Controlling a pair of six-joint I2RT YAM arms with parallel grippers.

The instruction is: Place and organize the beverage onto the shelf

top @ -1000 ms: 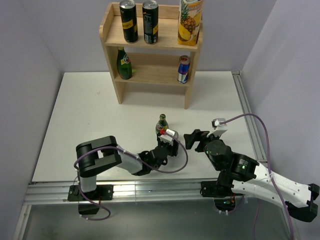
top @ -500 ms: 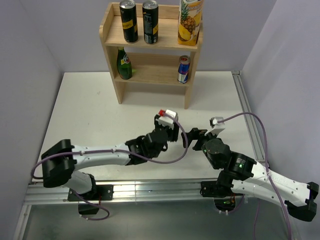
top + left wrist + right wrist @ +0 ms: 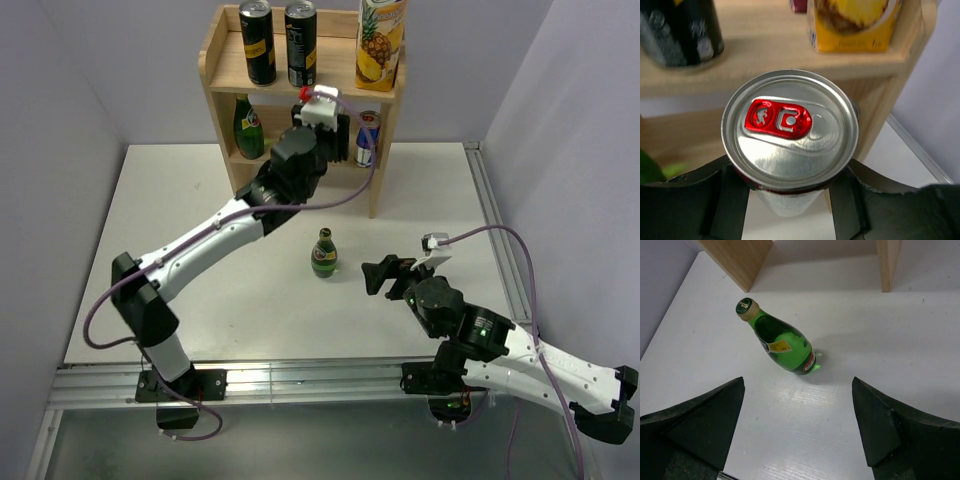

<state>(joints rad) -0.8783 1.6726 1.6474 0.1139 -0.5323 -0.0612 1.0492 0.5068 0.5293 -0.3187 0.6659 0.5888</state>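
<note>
As we look down from above, the left arm reaches far to the shelf (image 3: pixel 238 185), with the left gripper (image 3: pixel 335 135) at the lower tier between a shelved green bottle (image 3: pixel 248 127) on the left and a blue-and-silver can (image 3: pixel 368 138) on the right. Two black cans (image 3: pixel 258 42) and a juice carton (image 3: pixel 380 42) stand on the upper tier, and a second green bottle (image 3: pixel 322 253) stands upright on the table (image 3: pixel 180 220) just left of the right gripper (image 3: pixel 383 276). From the left wrist we see its fingers (image 3: pixel 732 200) pinching a silver-topped can (image 3: pixel 790 130) with a red tab, just near of the shelf; from the right wrist we see fingers (image 3: pixel 695 425) spread and touching nothing, the second green bottle upright beyond them.
</note>
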